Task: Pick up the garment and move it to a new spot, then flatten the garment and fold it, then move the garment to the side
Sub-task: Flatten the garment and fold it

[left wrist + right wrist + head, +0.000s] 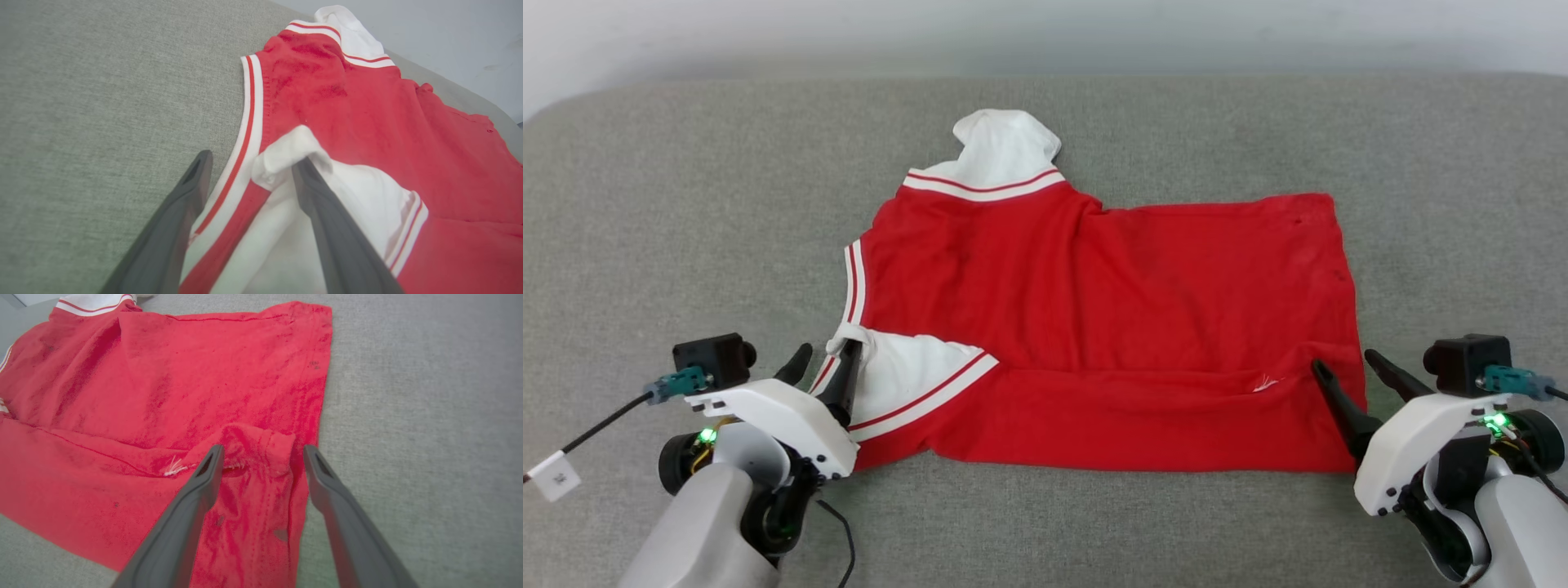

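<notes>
The red garment (1111,310) lies spread on the grey cloth surface (686,204), lettering hidden, its near strip folded over the body. One white sleeve (1005,151) points to the far side; the other white sleeve (907,380) lies at the near left. My left gripper (827,359) is open astride that near sleeve and the striped trim (245,134); in the left wrist view the left gripper (252,161) has cloth between its spread fingers. My right gripper (1346,363) is open at the near right corner; the right gripper (263,451) straddles a bunched red hem fold (265,445).
Grey surface runs wide on every side of the garment, with a pale wall (1045,33) behind its far edge. A dark cable with a white tag (554,476) hangs off my left wrist at the lower left.
</notes>
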Controlling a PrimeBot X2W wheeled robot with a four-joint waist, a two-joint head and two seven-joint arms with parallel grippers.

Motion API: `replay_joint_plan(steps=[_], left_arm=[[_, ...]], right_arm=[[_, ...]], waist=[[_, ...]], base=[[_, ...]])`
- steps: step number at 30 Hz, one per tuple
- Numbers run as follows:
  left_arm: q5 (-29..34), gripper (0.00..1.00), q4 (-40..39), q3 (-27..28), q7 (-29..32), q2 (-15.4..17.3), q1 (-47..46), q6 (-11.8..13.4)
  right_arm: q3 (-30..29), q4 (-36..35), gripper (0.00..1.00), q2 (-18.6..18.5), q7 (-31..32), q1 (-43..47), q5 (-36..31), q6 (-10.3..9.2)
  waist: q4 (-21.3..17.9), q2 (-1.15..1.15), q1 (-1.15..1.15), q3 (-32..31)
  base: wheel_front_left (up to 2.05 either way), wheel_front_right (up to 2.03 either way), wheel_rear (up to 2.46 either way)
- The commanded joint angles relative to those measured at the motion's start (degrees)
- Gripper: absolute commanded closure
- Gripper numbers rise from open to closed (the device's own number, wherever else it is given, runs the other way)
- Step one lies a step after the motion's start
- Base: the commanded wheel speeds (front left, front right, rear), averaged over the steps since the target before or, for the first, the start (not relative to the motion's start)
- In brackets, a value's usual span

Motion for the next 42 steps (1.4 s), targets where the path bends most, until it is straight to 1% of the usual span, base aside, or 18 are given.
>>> replay_joint_plan(steps=[1,4,9,13,17,20,23,26,30,32,34,35,36,37,38,40,42], left_arm=[[-0.4,0.00,0.1,0.4,0.5,0.6,-0.1,-0.3],[-0.7,0.00,-0.7,0.3,2.5,2.2,0.9,-0.2],[-0.8,0.00,-4.8,-0.1,8.3,6.4,2.7,0.7],[-1.3,0.00,-10.2,-1.0,15.7,10.5,4.7,2.4],[-2.8,0.00,-16.3,-1.6,24.5,14.2,7.2,4.7],[-4.8,0.00,-20.2,-1.9,31.1,16.5,9.3,6.2],[-6.7,0.00,-23.4,-1.8,36.4,18.8,10.7,7.8],[-7.8,0.00,-24.9,-1.7,40.7,20.6,11.6,9.8],[-8.3,0.00,-25.7,-1.4,44.2,22.7,11.9,12.1],[-8.8,0.00,-25.5,-1.6,45.1,22.3,12.3,12.8],[-9.5,0.00,-25.0,-2.1,45.5,21.3,12.5,12.8],[-10.1,0.04,-24.5,-2.6,45.8,20.3,12.8,12.4],[-10.5,0.61,-24.1,-2.8,45.4,19.3,12.9,12.0],[-10.8,0.94,-23.7,-3.1,44.9,18.4,13.0,11.6],[-11.1,1.00,-23.3,-3.3,44.6,17.5,13.0,11.2],[-11.4,1.00,-22.5,-3.7,44.0,16.6,13.2,10.3],[-11.0,1.00,-22.0,-3.4,42.4,16.7,13.0,9.5]], right_arm=[[-0.1,-0.6,0.00,-0.3,-1.1,1.0,0.1,-0.04],[-0.6,-2.9,0.00,-0.5,-3.2,2.3,0.3,-0.04],[-3.7,-8.4,0.00,0.4,-7.3,5.7,-1.7,-0.04],[-7.2,-13.6,0.00,2.4,-9.8,8.7,-4.4,-0.04],[-9.3,-18.7,0.00,4.7,-9.8,11.2,-6.3,-0.04],[-10.0,-21.8,0.00,6.3,-9.3,12.5,-7.3,-0.04],[-10.4,-24.0,0.00,7.7,-8.9,12.7,-7.8,-0.04],[-10.3,-25.1,0.00,8.8,-8.8,11.9,-7.9,-0.04],[-10.1,-25.1,0.00,9.7,-9.0,10.8,-7.7,-0.04],[-10.1,-24.9,0.00,10.0,-9.2,10.4,-7.4,-0.04],[-10.2,-24.4,0.00,10.1,-9.2,9.9,-7.1,-0.04],[-10.3,-24.0,0.00,10.1,-9.2,9.7,-7.0,-0.04],[-10.5,-23.7,0.00,10.0,-8.9,9.6,-6.9,-0.04],[-10.7,-23.4,0.00,9.9,-8.7,9.6,-6.6,-0.04],[-10.9,-23.2,0.00,9.7,-8.4,9.4,-6.3,-0.04],[-11.5,-22.5,0.00,9.2,-7.1,9.2,-5.4,-0.04],[-11.8,-21.9,0.00,8.3,-5.4,8.9,-4.1,-0.04]], waist=[[-0.3,0.00,-0.01,-1.6],[-0.7,0.00,-0.01,-3.7],[-1.7,0.00,-0.01,-7.1],[-2.6,0.00,-0.01,-9.0],[-3.7,0.00,-0.01,-9.3],[-4.9,0.00,-0.01,-8.0],[-6.2,0.00,-0.01,-5.3],[-7.6,0.00,-0.01,-2.0],[-9.0,0.00,-0.01,1.7],[-9.4,0.00,-0.01,3.0],[-9.6,0.00,-0.01,3.9],[-9.7,0.00,-0.01,4.1],[-9.7,0.00,-0.01,4.2],[-9.6,0.00,-0.01,4.3],[-9.4,0.00,-0.01,4.2],[-8.9,0.00,-0.01,3.8],[-8.3,0.00,-0.01,3.2]], base=[[0.00,0.00,0.00],[0.00,0.00,0.00],[0.00,0.00,0.00],[0.00,0.00,0.00],[0.00,0.00,0.00],[0.00,0.00,0.00],[0.00,0.00,0.00],[0.00,0.00,0.00],[0.00,0.00,0.00],[0.00,0.00,0.00],[0.00,0.00,0.00],[0.00,0.00,0.00],[0.00,0.00,0.00],[0.00,0.00,0.00],[0.00,0.00,0.00],[0.00,0.00,0.00],[0.00,0.00,0.00]])
